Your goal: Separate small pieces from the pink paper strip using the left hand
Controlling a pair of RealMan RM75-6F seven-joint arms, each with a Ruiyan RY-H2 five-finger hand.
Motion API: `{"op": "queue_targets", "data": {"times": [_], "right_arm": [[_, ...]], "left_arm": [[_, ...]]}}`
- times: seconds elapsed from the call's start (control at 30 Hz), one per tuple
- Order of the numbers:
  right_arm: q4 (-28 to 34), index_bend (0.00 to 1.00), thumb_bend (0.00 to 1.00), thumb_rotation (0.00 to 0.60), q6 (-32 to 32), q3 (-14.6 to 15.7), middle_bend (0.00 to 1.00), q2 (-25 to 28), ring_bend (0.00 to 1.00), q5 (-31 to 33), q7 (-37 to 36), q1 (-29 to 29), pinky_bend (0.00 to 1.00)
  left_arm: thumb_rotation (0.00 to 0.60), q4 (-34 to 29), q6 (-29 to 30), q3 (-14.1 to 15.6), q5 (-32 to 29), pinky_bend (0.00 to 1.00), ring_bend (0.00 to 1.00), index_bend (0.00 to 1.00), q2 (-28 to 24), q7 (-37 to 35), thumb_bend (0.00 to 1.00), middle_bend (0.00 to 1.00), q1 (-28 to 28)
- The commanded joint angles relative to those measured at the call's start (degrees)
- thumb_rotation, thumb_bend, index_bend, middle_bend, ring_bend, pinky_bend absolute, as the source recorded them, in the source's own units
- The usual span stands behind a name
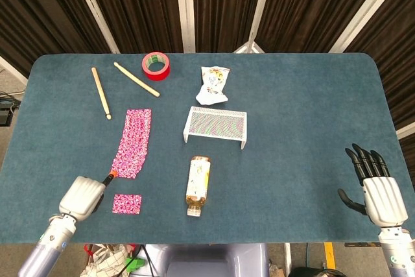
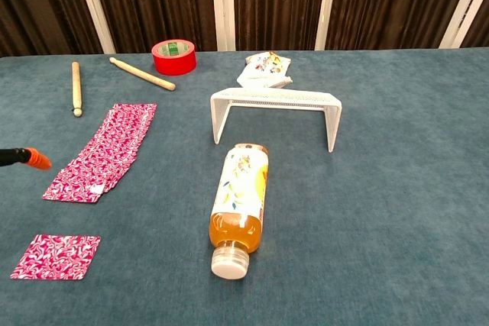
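One separated pink piece (image 1: 126, 204) lay on the surface just right of the left hand (image 1: 81, 195), whose fingers were curled in, one orange-tipped finger extended and holding nothing. Just beyond that fingertip, the pink paper strip (image 1: 133, 142) ran lengthwise away from the robot. The right hand (image 1: 378, 189), fingers spread, waited well apart.

Open cloth surrounds the left hand (image 1: 81, 195) and the separated piece (image 1: 126, 204) beside it; the pink paper strip (image 1: 133, 142) lies just ahead, with the lying bottle (image 1: 198, 185) obstructing passage rightward.
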State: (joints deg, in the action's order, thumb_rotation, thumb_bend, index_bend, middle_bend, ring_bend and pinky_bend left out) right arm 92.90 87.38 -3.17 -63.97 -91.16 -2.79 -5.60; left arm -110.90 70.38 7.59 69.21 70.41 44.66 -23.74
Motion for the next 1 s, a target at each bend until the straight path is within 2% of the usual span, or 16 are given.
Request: {"op": "queue_targets", "data": {"times": [0.03, 0.13, 0.53, 1.0], "right_arm": [[-0.03, 0.00, 0.31, 0.600, -0.18, -0.01, 0.04, -0.08, 0.09, 0.13, 0.13, -0.06, 0.07], [-0.07, 0.00, 0.31, 0.600, -0.25, -0.05, 0.04, -0.10, 0.09, 0.18, 0.11, -0.11, 0.07], [-0.14, 0.00, 0.31, 0.600, -0.30, -0.13, 0.04, -0.11, 0.09, 0.36, -0.04, -0.14, 0.07], [-0.22, 0.00, 0.31, 0.600, -0.11, -0.29, 0.04, 0.03, 0.09, 0.42, -0.60, -0.14, 0.07]], "left_arm": [[0.600, 2.66, -4.07, -2.63, -4.81, 0.62, 0.72, 0.17, 1.36, 0.50, 0.75, 0.87, -2.49], [0.600, 4.17, -6.11, -3.80, -8.04, 0.62, 0.72, 0.17, 2.42, 1.14, 0.75, 0.87, -3.87], [0.600, 8.19, -8.48, -4.98, -13.12, 0.62, 0.72, 0.17, 5.54, 2.95, 0.75, 0.87, -6.25], [0.600, 9.49, -9.26, -3.56, -15.20, 0.62, 0.72, 0.17, 7.43, 4.99, 0.75, 0.87, -7.79]]}}
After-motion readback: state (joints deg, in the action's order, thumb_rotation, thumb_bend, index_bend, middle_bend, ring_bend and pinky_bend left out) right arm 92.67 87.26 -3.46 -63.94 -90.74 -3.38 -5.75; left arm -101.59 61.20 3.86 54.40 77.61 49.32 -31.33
